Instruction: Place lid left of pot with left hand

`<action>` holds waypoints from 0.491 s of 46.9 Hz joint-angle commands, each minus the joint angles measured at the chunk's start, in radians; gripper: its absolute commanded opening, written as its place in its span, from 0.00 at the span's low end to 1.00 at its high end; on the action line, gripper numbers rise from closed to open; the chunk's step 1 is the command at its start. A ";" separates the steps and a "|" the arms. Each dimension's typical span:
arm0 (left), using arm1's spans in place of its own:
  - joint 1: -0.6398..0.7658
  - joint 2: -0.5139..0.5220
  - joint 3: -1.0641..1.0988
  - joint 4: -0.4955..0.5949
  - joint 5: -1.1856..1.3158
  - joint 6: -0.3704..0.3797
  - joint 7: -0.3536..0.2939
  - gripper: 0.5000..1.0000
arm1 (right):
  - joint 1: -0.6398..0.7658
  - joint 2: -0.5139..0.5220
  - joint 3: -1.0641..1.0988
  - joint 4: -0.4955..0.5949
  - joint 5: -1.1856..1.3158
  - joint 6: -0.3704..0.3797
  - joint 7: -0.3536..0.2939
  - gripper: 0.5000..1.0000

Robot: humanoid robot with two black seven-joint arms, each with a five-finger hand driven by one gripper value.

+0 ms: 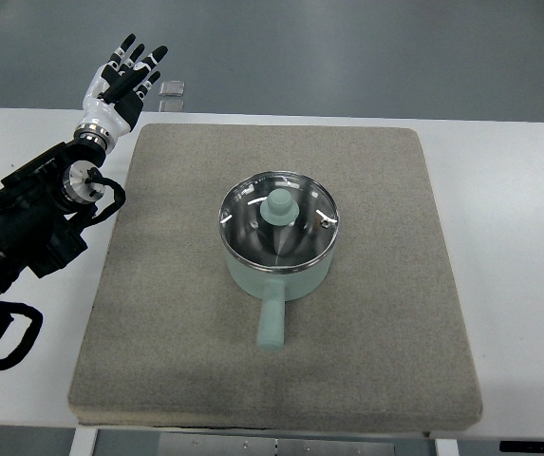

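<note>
**Lid still on the pot, robot hand well off to the upper left**

The lid sits closed on the pot at the middle of the frame, on a grey mat that covers most of the white counter. Its knob stands at its centre; the pot's handle points toward the bottom edge.

The left robot hand hangs at the upper left, beyond the mat's corner, fingers spread and holding nothing. From it the lid lies down and to the right, well apart. No right arm shows, so the left is the only candidate. The mat left of the pot is bare and looks like a suitable set-down spot.
</note>
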 commanded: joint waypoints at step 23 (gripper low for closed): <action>-0.092 0.154 0.342 -0.188 0.116 -0.010 0.008 1.00 | 0.000 0.000 0.001 0.000 0.000 0.000 0.000 0.84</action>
